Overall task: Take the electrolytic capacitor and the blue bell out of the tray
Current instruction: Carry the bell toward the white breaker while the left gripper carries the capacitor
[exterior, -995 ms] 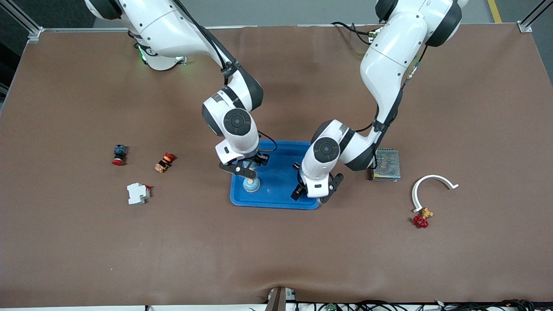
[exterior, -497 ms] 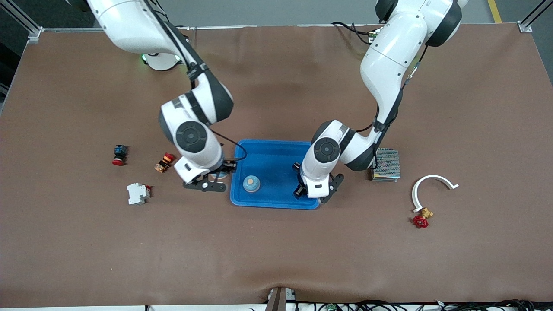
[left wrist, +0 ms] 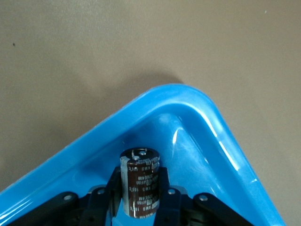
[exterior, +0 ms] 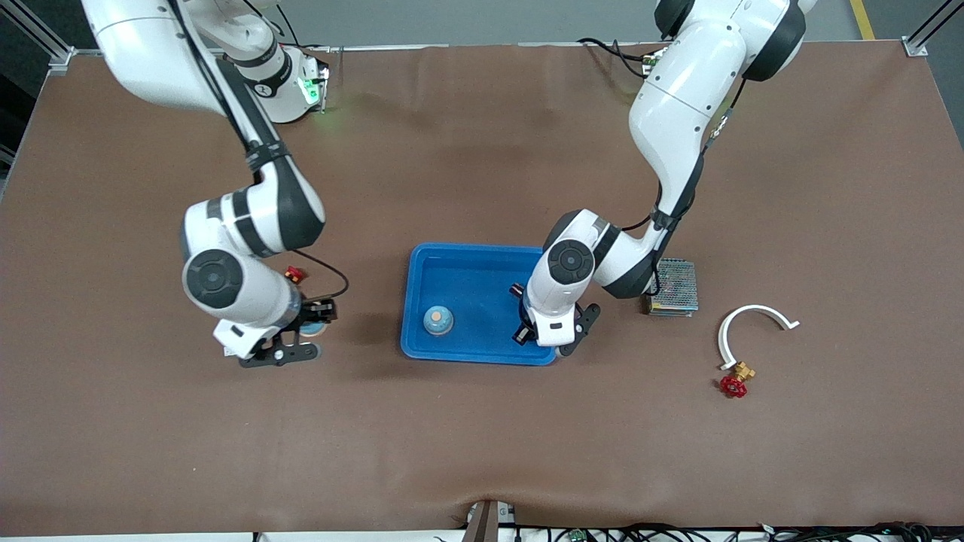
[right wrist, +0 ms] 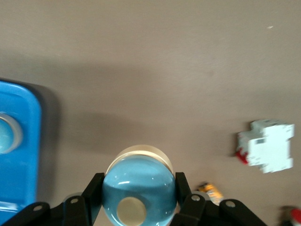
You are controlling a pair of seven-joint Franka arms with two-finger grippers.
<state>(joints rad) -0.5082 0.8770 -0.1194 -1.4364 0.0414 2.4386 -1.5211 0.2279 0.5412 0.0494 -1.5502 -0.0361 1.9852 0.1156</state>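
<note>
Broadly, a brown bench (exterior: 482, 436) fills the front view, with the two white arms reaching down onto it from their bases.

A blue tray (exterior: 482, 263) sits mid-bench. Inside it, toward the right arm's end, a bell (exterior: 437, 320) with a blue dome and orange top stands on the tray floor.

At the tray's corner nearer the front camera, toward the left arm's end, the left gripper (exterior: 553, 336) is down in the tray, its fingers (left wrist: 164, 188) pressed against both sides of a dark capacitor (left wrist: 140, 181), which lies on its side just inside the tray's rounded corner.

The right gripper (exterior: 290, 342) is over bare bench between the tray and the small parts at the right arm's end. It is clamped on a second bell (right wrist: 139, 190), a blue dome with a pale button, and the fingers (right wrist: 186, 197) grip its sides.

Just beside the left arm, a metal mesh-covered box (exterior: 675, 286) lies on the bench. Nearer the camera from it are a white curved clip (exterior: 742, 320) and a red-handled brass valve (exterior: 735, 382).

A white circuit breaker (right wrist: 267, 146) lies on the bench near the right gripper, seen from the right wrist. A small red and orange button (exterior: 294, 275) peeks out beside the right arm.
</note>
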